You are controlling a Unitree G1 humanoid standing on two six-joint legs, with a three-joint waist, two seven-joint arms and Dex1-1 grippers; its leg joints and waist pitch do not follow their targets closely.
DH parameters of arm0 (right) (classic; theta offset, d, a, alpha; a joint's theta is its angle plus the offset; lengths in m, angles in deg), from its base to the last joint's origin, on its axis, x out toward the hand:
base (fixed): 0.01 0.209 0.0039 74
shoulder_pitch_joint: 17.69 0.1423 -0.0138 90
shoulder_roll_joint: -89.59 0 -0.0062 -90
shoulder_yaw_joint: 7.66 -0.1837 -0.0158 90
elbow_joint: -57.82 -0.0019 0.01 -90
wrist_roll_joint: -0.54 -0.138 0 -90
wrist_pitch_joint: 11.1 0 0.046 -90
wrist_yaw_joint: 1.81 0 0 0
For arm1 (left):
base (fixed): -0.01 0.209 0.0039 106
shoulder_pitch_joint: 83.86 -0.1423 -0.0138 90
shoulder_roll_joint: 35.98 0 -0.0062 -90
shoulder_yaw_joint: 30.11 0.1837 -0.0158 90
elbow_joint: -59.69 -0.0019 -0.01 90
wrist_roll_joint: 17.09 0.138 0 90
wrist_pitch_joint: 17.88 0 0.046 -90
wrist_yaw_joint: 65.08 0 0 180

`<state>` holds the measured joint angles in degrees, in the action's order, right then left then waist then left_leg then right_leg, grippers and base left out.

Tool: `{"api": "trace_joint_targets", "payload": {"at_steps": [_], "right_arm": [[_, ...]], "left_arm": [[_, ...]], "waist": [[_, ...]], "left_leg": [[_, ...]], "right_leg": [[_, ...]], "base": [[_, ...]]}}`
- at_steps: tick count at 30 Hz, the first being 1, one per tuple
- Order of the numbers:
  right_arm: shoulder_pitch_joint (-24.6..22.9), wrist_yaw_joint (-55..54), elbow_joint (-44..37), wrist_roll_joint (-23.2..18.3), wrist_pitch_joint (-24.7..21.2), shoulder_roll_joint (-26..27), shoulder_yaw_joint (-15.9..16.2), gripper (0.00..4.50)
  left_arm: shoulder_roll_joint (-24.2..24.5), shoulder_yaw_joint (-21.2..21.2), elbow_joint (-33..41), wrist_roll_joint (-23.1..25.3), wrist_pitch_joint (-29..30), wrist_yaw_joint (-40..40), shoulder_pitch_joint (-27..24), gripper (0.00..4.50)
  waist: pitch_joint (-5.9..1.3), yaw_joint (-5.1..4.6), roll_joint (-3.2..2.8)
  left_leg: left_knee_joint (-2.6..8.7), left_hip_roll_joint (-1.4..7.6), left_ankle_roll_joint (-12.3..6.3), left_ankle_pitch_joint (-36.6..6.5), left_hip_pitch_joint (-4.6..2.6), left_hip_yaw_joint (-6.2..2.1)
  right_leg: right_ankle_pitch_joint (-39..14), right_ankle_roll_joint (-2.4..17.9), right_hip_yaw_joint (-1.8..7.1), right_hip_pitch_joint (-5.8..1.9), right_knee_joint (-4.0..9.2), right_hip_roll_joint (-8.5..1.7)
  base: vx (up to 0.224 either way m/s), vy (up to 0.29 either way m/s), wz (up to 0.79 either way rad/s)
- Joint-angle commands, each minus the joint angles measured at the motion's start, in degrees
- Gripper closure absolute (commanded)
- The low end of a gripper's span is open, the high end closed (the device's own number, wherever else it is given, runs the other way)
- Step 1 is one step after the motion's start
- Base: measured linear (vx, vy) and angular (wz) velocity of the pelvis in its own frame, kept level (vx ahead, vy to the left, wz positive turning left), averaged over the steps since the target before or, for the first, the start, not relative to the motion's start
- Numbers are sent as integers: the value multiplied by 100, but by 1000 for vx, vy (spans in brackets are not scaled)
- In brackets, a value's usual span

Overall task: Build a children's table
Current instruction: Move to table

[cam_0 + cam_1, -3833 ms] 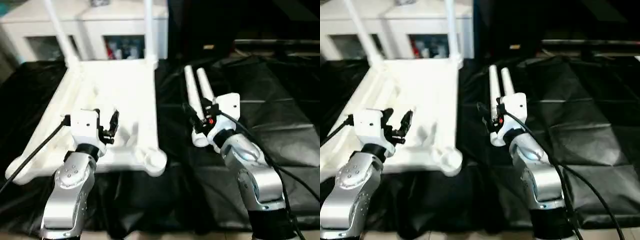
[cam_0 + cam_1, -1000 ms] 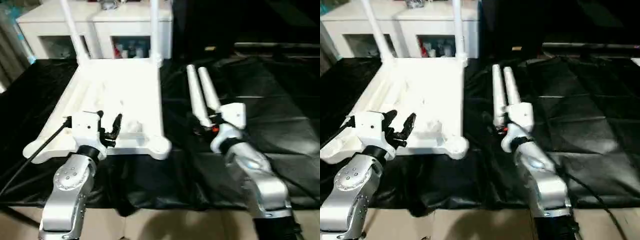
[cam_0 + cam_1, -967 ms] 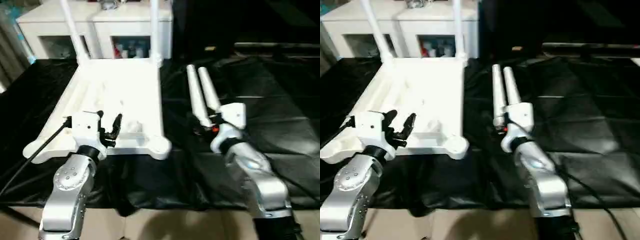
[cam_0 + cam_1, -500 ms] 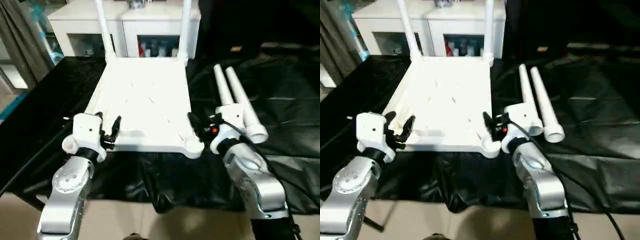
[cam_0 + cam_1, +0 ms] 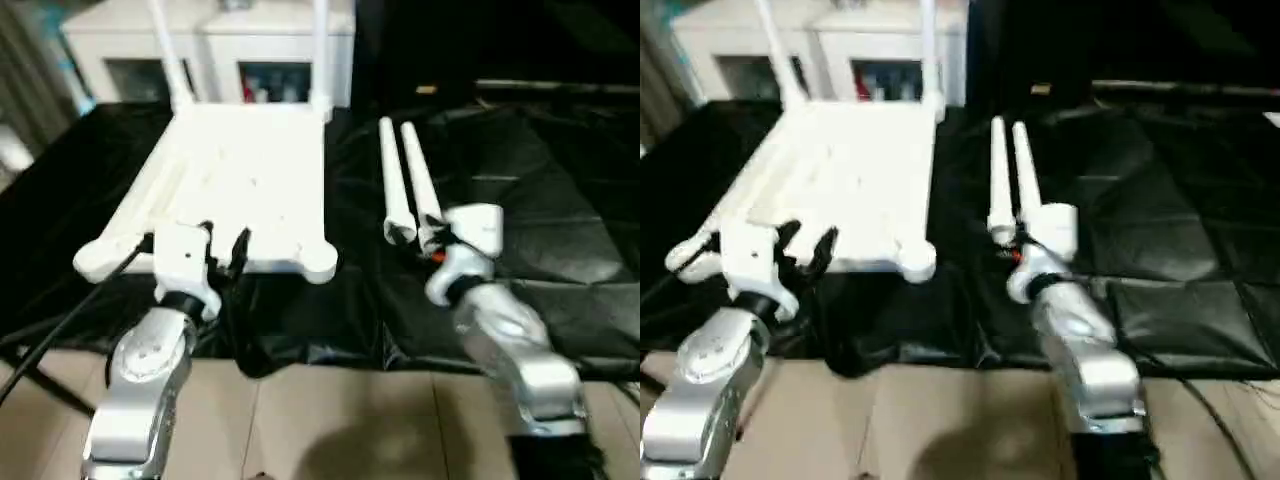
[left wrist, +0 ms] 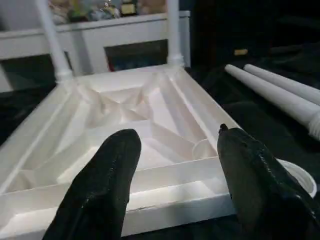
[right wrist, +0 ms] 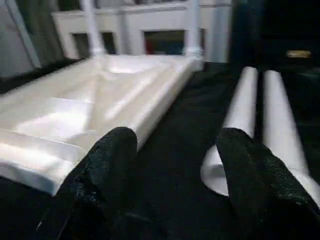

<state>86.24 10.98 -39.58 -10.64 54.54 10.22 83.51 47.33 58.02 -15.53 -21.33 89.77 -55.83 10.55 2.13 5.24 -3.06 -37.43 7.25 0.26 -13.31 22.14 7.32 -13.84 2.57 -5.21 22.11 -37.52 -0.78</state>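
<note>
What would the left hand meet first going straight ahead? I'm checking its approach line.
Most likely the near edge of the upturned tabletop: the left hand, fingers apart and empty, points straight at it; how far off is unclear.

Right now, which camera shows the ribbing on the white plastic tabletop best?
The left wrist view: the white plastic tabletop shows its X-shaped ribs close up. The head views show it whole but washed out; the right wrist view catches a slanted side.

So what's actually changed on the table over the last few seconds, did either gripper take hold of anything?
Nothing was taken hold of or let go. The head camera has shifted, so the floor now shows in front; that is not the things moving. The left gripper stays open and empty at the tabletop's near edge, the right gripper open by the two loose legs. Two legs still stand in the far sockets.
</note>
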Motion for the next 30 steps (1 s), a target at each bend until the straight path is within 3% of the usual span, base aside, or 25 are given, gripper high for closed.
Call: {"api": "trace_joint_targets", "payload": {"at_steps": [1,3,4,5,7,8,9,10,11,12,13,14,15,16,17,18,19,20,21,23,24,25,26,28,30], "right_arm": [[70,-15,-50,-73,-50,-16,-48,155],[84,48,-67,-35,-47,-53,1,155],[91,136,-89,35,-92,-124,109,155],[95,159,-89,75,-73,-143,157,155],[100,163,-83,108,-53,-146,195,155],[115,150,-63,129,-10,-115,220,155],[115,150,-63,129,-10,-115,220,155],[131,117,-26,2,22,-5,143,155],[131,117,-26,2,22,-5,143,155],[149,127,-1,-44,26,22,126,155],[151,154,3,-54,26,14,133,155],[151,171,5,-52,29,3,145,155],[148,187,5,-51,38,-3,162,155],[138,197,-4,-43,44,-11,193,155],[126,201,-11,-29,49,-9,206,155],[126,201,-11,-29,49,-9,206,155],[128,199,-10,-22,51,-6,206,155],[128,200,-13,-27,53,-11,193,155],[132,201,-10,-21,60,-4,184,155],[125,155,-10,1,72,-1,119,155],[125,144,-10,16,82,-6,117,155],[121,148,-21,-65,49,23,66,155],[121,140,-27,-88,39,23,47,155],[118,69,-61,-38,38,-7,28,155],[121,-5,-75,-31,-5,14,-13,155]], "left_arm": [[0,-106,-6,-71,-12,-14,15,159],[-21,-181,-10,-130,-39,-36,32,159],[-8,-222,-6,-150,-32,-42,46,159],[-2,-232,-5,-152,-31,-42,48,159],[1,-240,2,-165,-30,-34,44,159],[7,-249,8,-175,-29,-24,37,159],[7,-249,8,-175,-29,-24,37,159],[8,-252,9,-181,-29,-17,31,159],[8,-252,9,-181,-29,-17,31,159],[8,-246,11,-181,-30,-14,22,159],[4,-240,17,-179,-29,-13,15,159],[1,-237,21,-177,-28,-13,10,159],[3,-239,17,-178,-33,-7,8,159],[10,-244,7,-173,-39,12,5,159],[12,-255,-6,-173,-40,27,11,159],[12,-255,-6,-173,-40,27,11,159],[19,-262,-15,-176,-37,37,20,159],[20,-258,-19,-173,-37,39,24,159],[28,-261,-31,-178,-41,45,30,159],[29,-243,-71,-182,-61,63,47,159],[29,-241,-78,-182,-65,67,49,159],[27,-235,-99,-203,-73,110,62,159],[33,-223,-117,-227,-78,137,74,159],[41,-177,-143,-280,-84,212,106,159],[37,-163,-164,-304,-89,269,125,159]], "waist": [[-165,98,101],[-107,191,107],[-88,171,70],[-7,171,151],[-35,-6,-42],[-4,-20,-175],[-19,46,-233],[-57,-22,-121],[-74,-166,9],[204,-97,193],[268,78,213],[152,289,117],[81,328,98],[19,230,20],[-117,-75,-132],[-284,-178,-116],[-313,-251,-137],[-291,-254,-105],[-309,-294,-72],[-322,-362,196],[-350,-224,563],[-361,-50,409],[-268,132,400],[-209,247,268],[-156,163,-52]], "left_leg": [[284,391,-375,-1031,-153,-145],[338,379,-152,-731,-188,-77],[454,403,19,-1324,-349,-47],[672,385,-19,-2234,-102,-257],[773,395,158,-3438,-25,-359],[1059,356,166,-3895,397,-320],[1234,293,142,-4098,519,-306],[1179,198,59,-3913,281,-317],[737,414,299,-3859,-635,-170],[-519,63,286,-2586,-1262,-5],[-415,89,-172,-1131,-346,-139],[-76,179,-241,-1026,-294,-164],[114,193,-240,-1078,-483,-133],[680,434,-275,-1118,-871,-212],[1041,1140,-576,-1492,-1545,-832],[994,1322,-913,-1265,-1788,-1022],[832,1184,-1528,-434,-1744,-970],[765,887,-1930,587,-1544,-695],[758,741,-2007,976,-1464,-564],[524,-93,-1589,984,-1281,-63],[118,-594,-1192,-480,-596,113],[-567,-570,-250,-1224,-655,87],[-866,-384,399,-1079,-177,-174],[-991,-179,1009,-753,75,-459],[-152,36,1306,-90,-67,-675]], "right_leg": [[-1416,64,739,-129,820,-1156],[-3618,-187,648,-195,998,-1036],[-4480,-378,485,-161,1059,-893],[-4719,-335,96,-458,957,-1011],[-4915,-223,-173,-679,842,-943],[-4507,-144,-238,-1107,353,-733],[-3885,-118,-176,-1252,-122,-505],[-3300,31,-1,-1071,-137,-448],[-3993,210,272,-348,452,-663],[-6030,468,203,184,1602,-1115],[-5825,677,781,-863,1415,-1394],[-5026,701,921,-1099,1195,-1168],[-4479,820,831,-1057,1110,-960],[-2943,960,495,-799,765,-465],[-1495,652,276,-105,-93,-353],[-1049,260,220,135,-344,-422],[-496,-405,168,490,-600,-480],[-56,-612,105,713,-676,-460],[231,-563,98,752,-610,-447],[1173,90,180,434,173,-468],[-20,765,904,-557,578,-871],[-1266,2704,1673,-695,969,-1173],[-738,3445,1847,-1004,739,-1166],[403,3181,1930,-944,732,-1007],[87,1709,1556,-502,713,-253]], "base": [[-44,-72,25],[-57,-65,16],[-78,-26,3],[-78,-26,3],[-5,14,32],[16,25,43],[-5,12,55],[97,-37,67],[97,-37,67],[152,-47,48],[162,17,16],[162,17,16],[167,36,25],[120,7,40],[120,7,40],[183,12,19],[207,16,-3],[207,16,-3],[194,9,-8],[226,-17,0],[245,-27,19],[244,5,-4],[244,5,-4],[190,32,-50],[150,45,-54]]}}
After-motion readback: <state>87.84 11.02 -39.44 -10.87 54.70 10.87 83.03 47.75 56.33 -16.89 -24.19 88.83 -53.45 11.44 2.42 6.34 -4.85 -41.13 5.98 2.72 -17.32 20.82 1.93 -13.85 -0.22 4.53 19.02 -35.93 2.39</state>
